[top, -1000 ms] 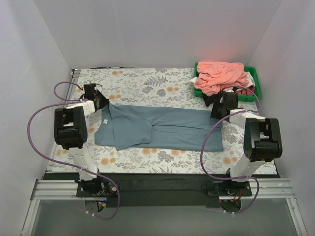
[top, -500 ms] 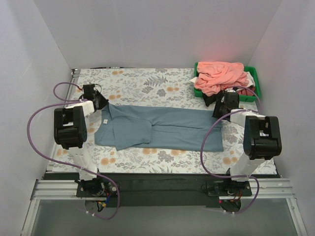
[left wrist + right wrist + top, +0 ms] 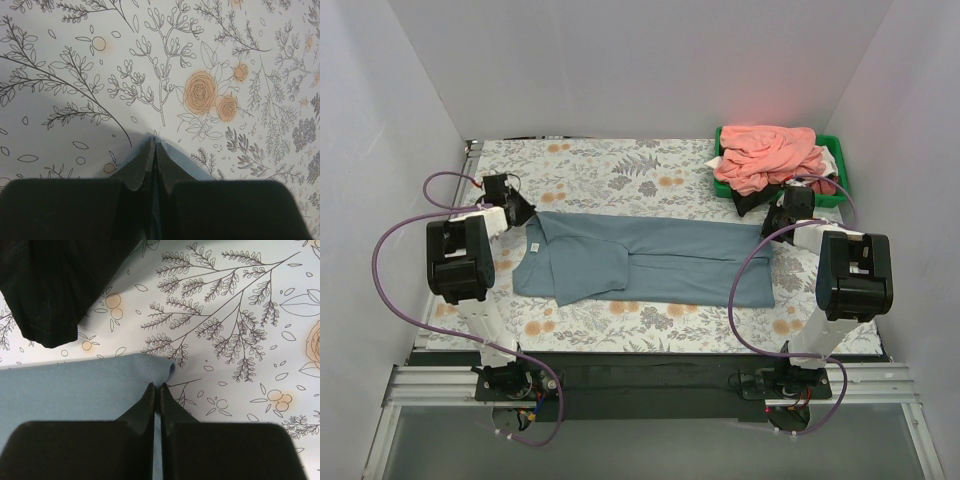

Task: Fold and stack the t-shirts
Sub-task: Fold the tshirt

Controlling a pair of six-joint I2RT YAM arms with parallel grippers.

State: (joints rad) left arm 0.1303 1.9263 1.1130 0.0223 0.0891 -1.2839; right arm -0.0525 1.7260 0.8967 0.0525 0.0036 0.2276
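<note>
A dusty grey-blue t-shirt [image 3: 650, 255] lies spread lengthwise across the floral table cover [image 3: 620, 170], its collar end at the left. My left gripper [image 3: 524, 213] is shut on the shirt's far left corner. In the left wrist view the blue cloth [image 3: 192, 166] shows pinched at the gripper [image 3: 153, 142]. My right gripper [image 3: 778, 224] is shut on the far right corner. In the right wrist view the gripper [image 3: 156, 388] pinches the blue shirt's hem [image 3: 75, 390]. More t-shirts, salmon-pink [image 3: 765, 155], are heaped at the back right.
A green bin [image 3: 837, 160] at the back right holds the pink heap. A black cloth piece [image 3: 748, 203] hangs out of it toward the right gripper and shows in the right wrist view [image 3: 60, 285]. White walls enclose the table on three sides.
The right gripper has moved a little to the far right and closed on the shirt's corner. The left gripper has finished closing on its corner and shifted slightly.
</note>
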